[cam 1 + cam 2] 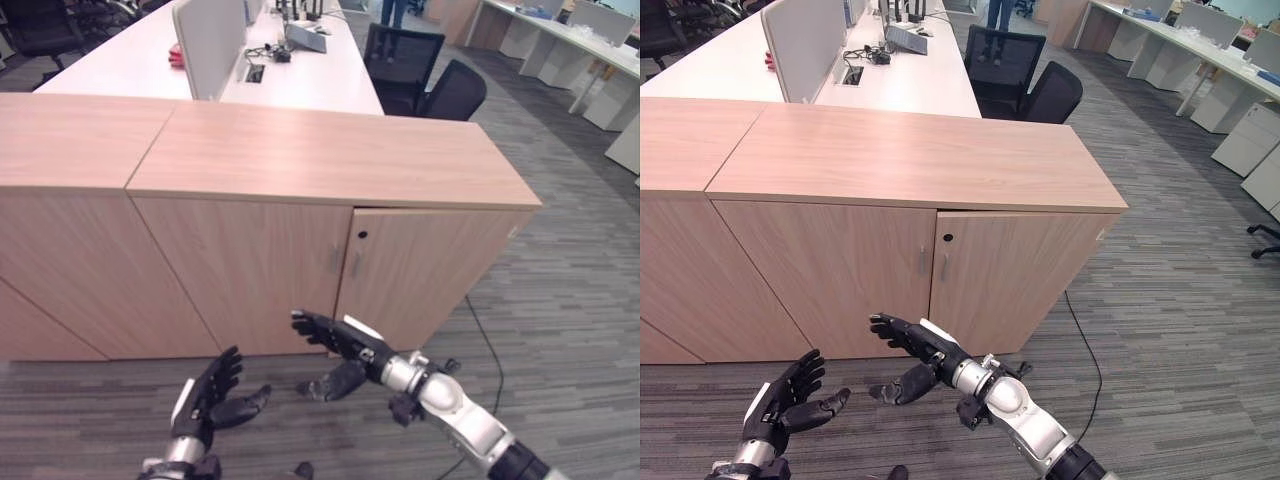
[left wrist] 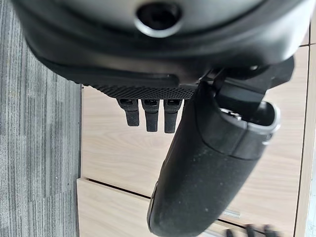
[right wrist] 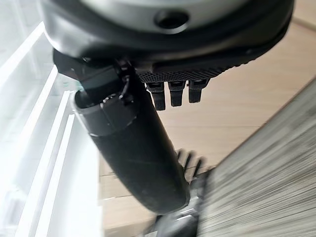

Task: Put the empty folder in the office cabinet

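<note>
Two dark hands hover before the light wooden office cabinet (image 1: 330, 250).
Left hand (image 1: 212, 400) and right hand (image 1: 340, 350) are spread, holding nothing; right door (image 1: 425, 275) sits slightly ajar.

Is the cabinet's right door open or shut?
Slightly ajar: the right door stands a little out from the cabinet top, with a dark gap along its upper edge. The left door sits flush.

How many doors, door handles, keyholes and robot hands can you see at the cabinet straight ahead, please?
Doors: 2, left door and right door
Door handles: 2, left handle and right handle
Keyholes: 1, keyhole
Robot hands: 2, left hand and right hand, both open
Total: 7
</note>
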You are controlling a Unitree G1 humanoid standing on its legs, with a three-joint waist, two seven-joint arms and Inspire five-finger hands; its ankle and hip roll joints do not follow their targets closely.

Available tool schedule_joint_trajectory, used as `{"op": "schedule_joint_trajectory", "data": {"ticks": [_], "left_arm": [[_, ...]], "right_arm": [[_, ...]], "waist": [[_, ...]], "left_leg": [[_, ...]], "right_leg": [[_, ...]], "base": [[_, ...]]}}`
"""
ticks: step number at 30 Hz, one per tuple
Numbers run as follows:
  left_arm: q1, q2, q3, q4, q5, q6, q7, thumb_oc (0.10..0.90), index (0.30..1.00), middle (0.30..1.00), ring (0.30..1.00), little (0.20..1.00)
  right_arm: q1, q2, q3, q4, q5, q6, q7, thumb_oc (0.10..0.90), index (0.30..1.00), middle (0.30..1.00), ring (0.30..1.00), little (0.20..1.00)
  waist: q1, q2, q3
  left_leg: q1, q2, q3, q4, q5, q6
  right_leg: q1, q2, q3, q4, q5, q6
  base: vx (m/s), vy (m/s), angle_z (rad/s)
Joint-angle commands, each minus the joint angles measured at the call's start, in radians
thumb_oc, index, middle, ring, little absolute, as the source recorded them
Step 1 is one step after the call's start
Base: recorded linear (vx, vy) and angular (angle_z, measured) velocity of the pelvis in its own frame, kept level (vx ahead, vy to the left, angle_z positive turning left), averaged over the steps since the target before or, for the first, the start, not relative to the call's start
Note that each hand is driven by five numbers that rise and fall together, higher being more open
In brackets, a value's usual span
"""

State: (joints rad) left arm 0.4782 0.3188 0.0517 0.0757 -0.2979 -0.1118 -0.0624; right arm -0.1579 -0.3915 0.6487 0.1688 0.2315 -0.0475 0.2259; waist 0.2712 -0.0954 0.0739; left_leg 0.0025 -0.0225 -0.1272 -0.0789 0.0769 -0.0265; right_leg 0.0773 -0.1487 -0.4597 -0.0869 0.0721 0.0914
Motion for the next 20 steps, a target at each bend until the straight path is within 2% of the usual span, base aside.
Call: {"op": "schedule_joint_trajectory", "data": {"ticks": [1, 2, 5, 6, 7, 8, 9, 10, 11, 12, 13, 14, 15, 16, 17, 18, 20], "left_arm": [[-0.048, 0.031, 0.009, -0.028, -0.005, -0.104, 0.023, 0.8, 0.9, 0.9, 0.9, 0.9], [-0.049, 0.031, 0.009, -0.028, -0.005, -0.104, 0.023, 0.8, 0.9, 0.9, 0.9, 0.9], [-0.058, 0.02, 0.003, 0.013, 0.012, -0.108, 0.048, 0.8, 0.9, 0.9, 0.9, 0.9], [-0.072, 0.023, -0.007, 0.045, 0.01, -0.102, 0.045, 0.8, 0.9, 0.9, 0.9, 0.9], [-0.072, 0.023, -0.007, 0.045, 0.01, -0.102, 0.045, 0.8, 0.9, 0.9, 0.9, 0.9], [-0.105, 0.023, -0.032, 0.13, -0.012, -0.084, 0.022, 0.8, 0.9, 0.9, 0.9, 0.9], [-0.109, 0.024, -0.033, 0.132, -0.012, -0.086, 0.022, 0.8, 0.9, 0.9, 0.9, 0.9], [-0.176, 0.021, -0.063, 0.288, -0.009, -0.049, 0.027, 0.8, 0.9, 0.9, 0.9, 0.9], [-0.202, 0.017, -0.07, 0.353, -0.008, -0.034, 0.034, 0.8, 0.9, 0.9, 0.9, 0.9], [-0.206, 0.017, -0.071, 0.355, -0.008, -0.036, 0.034, 0.8, 0.9, 0.9, 0.9, 0.9], [-0.263, 0.0, -0.093, 0.556, 0.035, 0.004, 0.057, 0.8, 0.9, 0.9, 0.9, 0.9], [-0.289, -0.014, -0.097, 0.673, 0.052, 0.018, 0.07, 0.8, 0.9, 0.9, 0.9, 0.9], [-0.292, -0.014, -0.098, 0.676, 0.052, 0.016, 0.071, 0.8, 0.9, 0.9, 0.9, 0.9], [-0.339, -0.061, -0.086, 0.957, 0.103, 0.032, 0.105, 0.8, 0.9, 0.9, 0.9, 0.9], [-0.341, -0.061, -0.086, 0.959, 0.103, 0.031, 0.105, 0.8, 0.9, 0.9, 0.9, 0.9], [-0.332, -0.092, -0.057, 1.119, 0.126, 0.04, 0.111, 0.8, 0.9, 0.9, 0.9, 0.9], [-0.322, -0.1, -0.044, 1.166, 0.136, 0.039, 0.111, 0.8, 0.9, 0.9, 0.9, 0.9]], "right_arm": [[-0.044, 0.018, -0.024, 0.114, -0.217, -0.066, -0.09, 0.8, 0.9, 0.9, 0.9, 0.9], [-0.044, 0.018, -0.024, 0.115, -0.217, -0.067, -0.091, 0.8, 0.9, 0.9, 0.9, 0.9], [0.022, 0.081, -0.063, 0.356, -0.287, -0.05, -0.155, 0.8, 0.9, 0.9, 0.9, 0.9], [0.06, 0.144, -0.119, 0.547, -0.222, -0.037, -0.19, 0.8, 0.9, 0.9, 0.9, 0.9], [0.059, 0.144, -0.119, 0.548, -0.222, -0.037, -0.191, 0.8, 0.9, 0.9, 0.9, 0.9], [0.064, 0.215, -0.218, 0.82, -0.111, -0.017, -0.23, 0.8, 0.9, 0.9, 0.9, 0.9], [0.06, 0.217, -0.22, 0.824, -0.111, -0.02, -0.23, 0.8, 0.9, 0.9, 0.9, 0.9], [0.047, 0.249, -0.335, 1.066, -0.059, 0.015, -0.271, 0.8, 0.9, 0.9, 0.9, 0.9], [0.043, 0.249, -0.386, 1.14, -0.04, 0.028, -0.294, 0.8, 0.9, 0.9, 0.9, 0.9], [0.04, 0.249, -0.388, 1.142, -0.04, 0.027, -0.294, 0.8, 0.9, 0.9, 0.9, 0.9], [0.052, 0.245, -0.446, 1.272, -0.061, 0.059, -0.315, 0.8, 0.9, 0.9, 0.9, 0.9], [0.051, 0.243, -0.459, 1.288, -0.051, 0.06, -0.319, 0.8, 0.9, 0.9, 0.9, 0.9], [0.049, 0.243, -0.46, 1.289, -0.051, 0.06, -0.319, 0.8, 0.9, 0.9, 0.9, 0.9], [0.069, 0.248, -0.45, 1.238, -0.02, 0.038, -0.308, 0.8, 0.9, 0.9, 0.9, 0.9], [0.069, 0.247, -0.45, 1.237, -0.019, 0.039, -0.308, 0.8, 0.9, 0.9, 0.9, 0.9], [0.11, 0.253, -0.415, 1.198, -0.033, 0.024, -0.294, 0.8, 0.9, 0.9, 0.9, 0.9], [0.124, 0.254, -0.406, 1.197, -0.045, 0.023, -0.29, 0.8, 0.9, 0.9, 0.9, 0.9]], "waist": [[-0.018, -0.019, -0.007], [-0.019, -0.02, -0.008], [-0.029, -0.013, -0.01], [-0.037, -0.013, -0.012], [-0.037, -0.014, -0.013], [-0.044, -0.004, -0.016], [-0.045, -0.007, -0.016], [-0.051, 0.007, -0.021], [-0.054, 0.011, -0.022], [-0.054, 0.009, -0.023], [-0.061, 0.017, -0.03], [-0.064, 0.018, -0.034], [-0.066, 0.017, -0.035], [-0.083, 0.02, -0.039], [-0.085, 0.019, -0.041], [-0.1, 0.021, -0.044], [-0.108, 0.02, -0.051]], "left_leg": [[0.038, 0.013, 0.019, -0.005, -0.085, 0.008], [0.036, 0.012, 0.018, -0.005, -0.084, 0.009], [0.044, 0.017, 0.025, -0.005, -0.094, 0.008], [0.042, 0.014, 0.026, -0.006, -0.088, 0.009], [0.04, 0.013, 0.026, -0.006, -0.088, 0.009], [0.046, 0.013, 0.03, -0.005, -0.092, 0.01], [0.041, 0.01, 0.029, -0.006, -0.088, 0.011], [0.048, 0.011, 0.031, -0.004, -0.095, 0.012], [0.05, 0.011, 0.031, -0.004, -0.096, 0.012], [0.045, 0.008, 0.03, -0.005, -0.092, 0.013], [0.055, 0.012, 0.029, -0.005, -0.099, 0.011], [0.056, 0.012, 0.027, -0.005, -0.099, 0.01], [0.052, 0.009, 0.025, -0.006, -0.094, 0.012], [0.059, 0.012, 0.032, -0.005, -0.099, 0.01], [0.056, 0.009, 0.03, -0.006, -0.095, 0.011], [0.063, 0.012, 0.039, -0.006, -0.101, 0.01], [0.058, 0.01, 0.04, -0.007, -0.099, 0.011]], "right_leg": [[-0.001, -0.012, 0.02, 0.0, -0.014, 0.038], [-0.002, -0.012, 0.02, 0.0, -0.014, 0.038], [0.004, -0.006, 0.026, 0.0, -0.022, 0.036], [0.002, -0.009, 0.027, 0.0, -0.019, 0.037], [0.001, -0.009, 0.027, 0.0, -0.019, 0.038], [0.005, -0.005, 0.032, 0.0, -0.02, 0.037], [0.001, -0.008, 0.031, 0.0, -0.018, 0.038], [0.007, -0.004, 0.038, 0.0, -0.023, 0.037], [0.009, -0.003, 0.038, 0.0, -0.024, 0.037], [0.004, -0.006, 0.037, 0.0, -0.021, 0.038], [0.016, -0.001, 0.034, 0.0, -0.029, 0.035], [0.017, 0.0, 0.033, 0.0, -0.03, 0.034], [0.013, -0.003, 0.031, 0.0, -0.028, 0.035], [0.016, 0.002, 0.043, 0.0, -0.032, 0.032], [0.012, -0.001, 0.042, 0.0, -0.03, 0.033], [0.012, 0.003, 0.056, 0.0, -0.035, 0.029], [0.005, 0.001, 0.059, 0.0, -0.034, 0.029]], "base": [[0.0, 0.0, 0.0], [0.0, 0.0, 0.0], [0.0, 0.006, -0.03], [0.0, 0.011, -0.07], [-0.01, 0.024, -0.11], [-0.01, 0.017, -0.11], [0.0, 0.031, -0.02], [0.0, 0.0, 0.0], [0.0, 0.0, 0.0], [0.04, 0.02, -0.18], [0.05, 0.024, -0.25], [0.05, 0.024, -0.19], [0.04, 0.037, -0.07], [0.02, 0.032, -0.03], [0.05, 0.047, -0.08], [0.02, 0.036, -0.09], [0.02, 0.025, -0.06]]}}
